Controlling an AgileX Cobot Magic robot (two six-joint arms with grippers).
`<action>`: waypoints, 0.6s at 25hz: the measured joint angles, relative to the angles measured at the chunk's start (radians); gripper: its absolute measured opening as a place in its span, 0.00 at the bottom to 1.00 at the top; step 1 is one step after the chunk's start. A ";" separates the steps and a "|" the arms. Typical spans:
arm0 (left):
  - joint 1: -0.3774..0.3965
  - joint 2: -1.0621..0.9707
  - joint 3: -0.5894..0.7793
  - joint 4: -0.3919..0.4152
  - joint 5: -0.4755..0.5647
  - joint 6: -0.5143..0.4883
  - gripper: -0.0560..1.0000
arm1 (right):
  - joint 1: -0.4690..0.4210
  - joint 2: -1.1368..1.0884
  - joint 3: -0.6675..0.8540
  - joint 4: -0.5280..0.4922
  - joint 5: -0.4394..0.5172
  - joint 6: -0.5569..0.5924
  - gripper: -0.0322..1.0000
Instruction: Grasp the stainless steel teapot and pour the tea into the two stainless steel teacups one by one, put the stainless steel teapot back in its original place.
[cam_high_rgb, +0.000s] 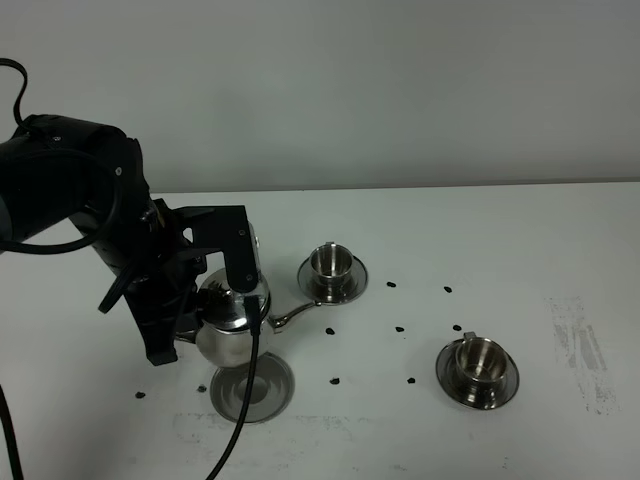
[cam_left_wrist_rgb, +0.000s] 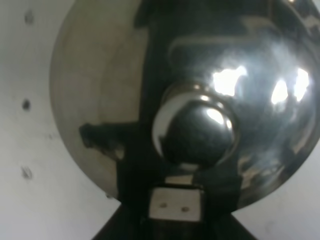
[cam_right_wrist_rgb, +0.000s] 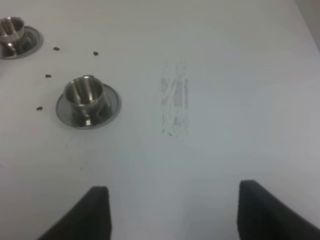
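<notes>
Exterior high view: the left gripper (cam_high_rgb: 200, 298) is clamped on the teapot (cam_high_rgb: 232, 328), whose spout points to 3 o'clock. The teapot overlaps the 12 o'clock rim of the empty saucer (cam_high_rgb: 258, 398). One cup (cam_high_rgb: 332, 262) stands at the teapot's 2 o'clock, the other cup (cam_high_rgb: 480, 358) at its 4 o'clock. Right wrist view: the right gripper (cam_right_wrist_rgb: 172, 210) has its jaws spread wide above the table (cam_right_wrist_rgb: 225, 125).

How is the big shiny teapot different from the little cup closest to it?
The teapot is much bigger and round-bellied; the teacup is small and straight-sided. The teapot has a lid and a thin spout; the teacup is open on top. The left gripper holds the teapot off the empty saucer; the teacup sits on its own saucer. Both are shiny steel.
</notes>
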 joint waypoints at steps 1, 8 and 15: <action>0.000 0.000 0.000 -0.005 -0.004 0.028 0.30 | 0.000 0.000 0.000 0.000 0.000 0.000 0.57; 0.000 0.000 0.000 -0.013 -0.038 0.140 0.30 | 0.000 0.000 0.000 0.000 0.000 0.000 0.57; 0.000 0.000 0.000 -0.013 -0.067 0.209 0.30 | 0.000 0.000 0.000 0.000 0.000 0.000 0.57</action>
